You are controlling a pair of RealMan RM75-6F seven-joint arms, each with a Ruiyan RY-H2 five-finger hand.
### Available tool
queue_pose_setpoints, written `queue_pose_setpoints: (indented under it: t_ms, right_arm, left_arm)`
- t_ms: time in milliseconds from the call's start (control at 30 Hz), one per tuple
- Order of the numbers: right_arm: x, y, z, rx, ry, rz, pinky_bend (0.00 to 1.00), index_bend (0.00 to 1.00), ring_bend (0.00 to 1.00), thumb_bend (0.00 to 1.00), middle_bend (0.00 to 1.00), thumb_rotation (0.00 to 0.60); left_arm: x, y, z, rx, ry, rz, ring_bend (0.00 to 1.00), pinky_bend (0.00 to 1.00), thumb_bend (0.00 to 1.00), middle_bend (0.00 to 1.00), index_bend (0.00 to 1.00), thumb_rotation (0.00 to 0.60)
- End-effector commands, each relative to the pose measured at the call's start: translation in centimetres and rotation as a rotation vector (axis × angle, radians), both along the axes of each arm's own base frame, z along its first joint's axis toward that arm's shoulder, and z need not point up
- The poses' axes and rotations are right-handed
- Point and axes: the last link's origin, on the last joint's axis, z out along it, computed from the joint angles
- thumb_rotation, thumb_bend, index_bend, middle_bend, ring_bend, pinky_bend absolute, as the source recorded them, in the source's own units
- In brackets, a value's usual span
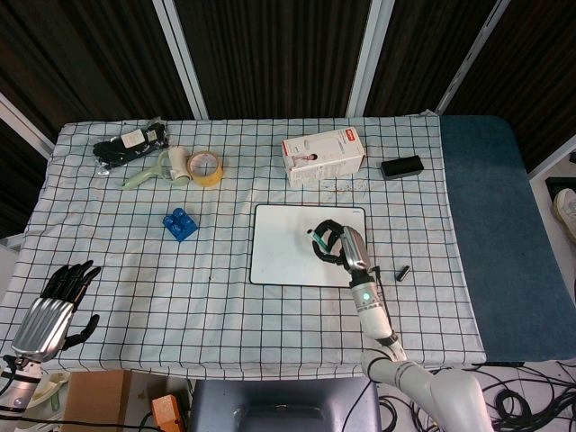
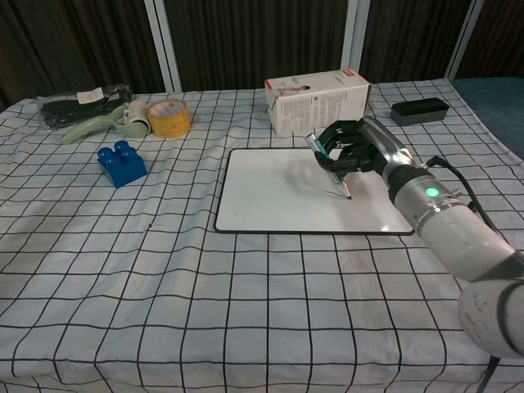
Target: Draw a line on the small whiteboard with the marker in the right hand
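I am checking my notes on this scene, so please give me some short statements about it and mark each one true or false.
1. The right hand holds the marker over the whiteboard. True.
2. The blue brick lies on the whiteboard. False: it sits on the cloth, well left of the board.
3. The left hand holds nothing, fingers apart. True.
4. The tape roll stands right of the box. False: it is far left of the box, near the pale green tool.
5. The marker's cap lies on the cloth, right of the whiteboard. True.
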Motion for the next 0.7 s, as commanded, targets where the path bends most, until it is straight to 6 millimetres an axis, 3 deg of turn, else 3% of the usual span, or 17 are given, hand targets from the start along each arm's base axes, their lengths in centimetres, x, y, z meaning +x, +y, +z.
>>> queue_pose_setpoints:
  t_ms: [33, 267, 500, 700]
  right_arm:
    - [-1.6, 1.5, 0.7, 0.017, -0.004, 0.011, 0.58, 1.00, 0.62, 0.37, 0.64, 0.600]
    - [-3.4, 3.8, 2.4, 0.036, -0.081, -0.002, 0.59, 1.00, 0.62, 0.37, 0.65, 0.600]
    - [-1.2, 2.1, 4.3, -0.010, -0.139, 0.001, 0.59, 1.00, 0.62, 0.36, 0.65, 0.600]
    - [0.3, 0.3, 3.8, -0.037, -0.087, 0.008, 0.59, 1.00, 0.62, 0.37, 0.65, 0.600]
  left_arm:
    - [0.0, 0.0, -0.1, -0.003, 0.002, -0.002, 0.00, 0.02, 0.41, 0.00, 0.00, 0.600]
    - [0.2, -0.1, -0.5, -0.016, 0.006, -0.010, 0.00, 0.02, 0.41, 0.00, 0.00, 0.600]
    - [0.2, 0.2, -0.5, -0.016, 0.007, -0.002, 0.00, 0.02, 0.41, 0.00, 0.00, 0.600]
    - [0.1, 0.5, -0.4, -0.015, 0.004, 0.007, 0.00, 0.02, 0.41, 0.00, 0.00, 0.600]
